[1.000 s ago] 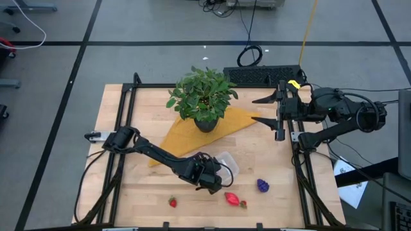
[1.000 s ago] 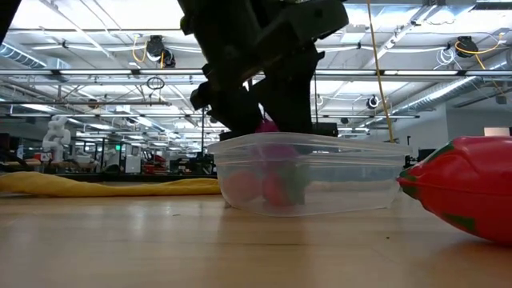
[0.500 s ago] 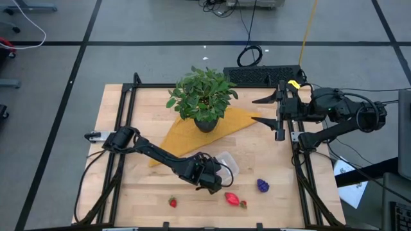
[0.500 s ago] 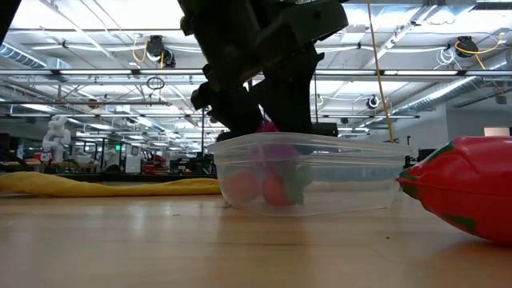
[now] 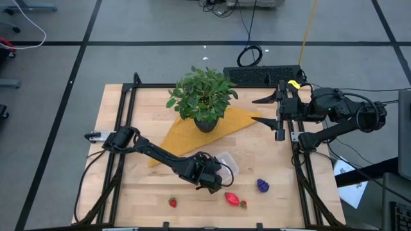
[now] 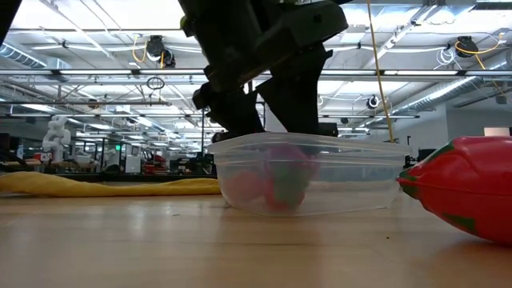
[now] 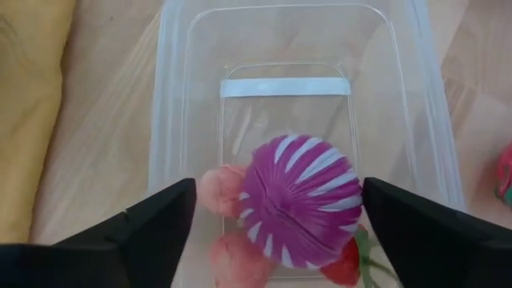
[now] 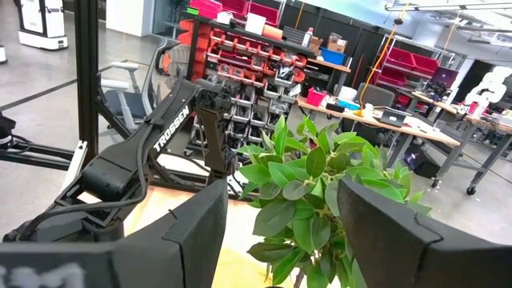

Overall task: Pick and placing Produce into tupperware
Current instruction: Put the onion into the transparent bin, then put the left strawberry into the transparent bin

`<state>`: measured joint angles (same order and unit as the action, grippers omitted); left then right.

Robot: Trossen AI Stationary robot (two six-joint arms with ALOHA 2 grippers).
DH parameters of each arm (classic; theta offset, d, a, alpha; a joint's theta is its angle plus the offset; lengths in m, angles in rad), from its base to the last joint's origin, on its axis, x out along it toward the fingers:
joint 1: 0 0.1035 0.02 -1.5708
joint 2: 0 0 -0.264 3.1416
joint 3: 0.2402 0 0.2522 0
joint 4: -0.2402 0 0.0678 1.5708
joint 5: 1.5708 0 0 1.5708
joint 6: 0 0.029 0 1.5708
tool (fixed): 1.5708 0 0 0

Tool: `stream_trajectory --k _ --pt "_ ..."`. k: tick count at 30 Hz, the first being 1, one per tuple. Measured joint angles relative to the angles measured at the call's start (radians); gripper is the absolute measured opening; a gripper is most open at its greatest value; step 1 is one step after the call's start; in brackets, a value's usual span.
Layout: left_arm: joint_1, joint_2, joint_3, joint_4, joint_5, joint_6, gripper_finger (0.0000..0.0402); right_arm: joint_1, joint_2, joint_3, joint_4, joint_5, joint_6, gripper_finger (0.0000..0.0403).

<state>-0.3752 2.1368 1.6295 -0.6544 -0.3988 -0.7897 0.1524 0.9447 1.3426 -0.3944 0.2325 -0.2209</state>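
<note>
My left gripper (image 5: 215, 178) hangs open just above the clear tupperware (image 5: 227, 164), fingers pointing down into it. In the left wrist view its two fingers (image 7: 152, 228) stand wide on either side of a purple white-striped round piece (image 7: 300, 200), which lies loose inside with pink round pieces (image 7: 220, 188) and a red strawberry (image 7: 346, 268). The low view shows these through the tupperware's wall (image 6: 308, 172). On the table near the near edge lie a small red strawberry (image 5: 172, 202), a red-pink piece (image 5: 234, 199) and a purple knobbly piece (image 5: 262, 185). My right gripper (image 5: 263, 109) waits open at the far right.
A leafy potted plant (image 5: 203, 96) stands on a yellow cloth (image 5: 212, 128) at the table's far middle. A black keyboard (image 5: 263, 75) lies beyond the far edge. Black frame rails (image 5: 122, 128) run along the table's left and right sides. Bare wood shows at the near left.
The purple striped piece, earlier held between my left gripper's fingers just above the tupperware's rim, has dropped inside and now lies among the other pieces. My left gripper has opened and let it go, staying over the container.
</note>
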Motion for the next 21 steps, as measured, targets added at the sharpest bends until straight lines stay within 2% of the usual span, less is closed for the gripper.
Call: stream_trajectory --k 5,10,16,21 --pt "0.003 0.000 0.000 0.001 0.002 0.011 0.0395 0.000 0.000 0.000 0.000 0.000 0.000 0.0228" --pt "0.003 -0.016 0.000 0.009 -0.005 0.063 0.0399 0.000 0.000 0.000 0.000 0.000 0.000 0.0228" --pt "-0.026 -0.120 0.003 -0.019 -0.121 0.104 0.0399 0.000 -0.002 -0.022 -0.001 0.000 0.000 0.0228" --pt "-0.111 -0.239 0.004 -0.064 -0.196 0.102 0.0399 0.000 -0.002 -0.041 0.003 0.000 -0.001 0.0228"
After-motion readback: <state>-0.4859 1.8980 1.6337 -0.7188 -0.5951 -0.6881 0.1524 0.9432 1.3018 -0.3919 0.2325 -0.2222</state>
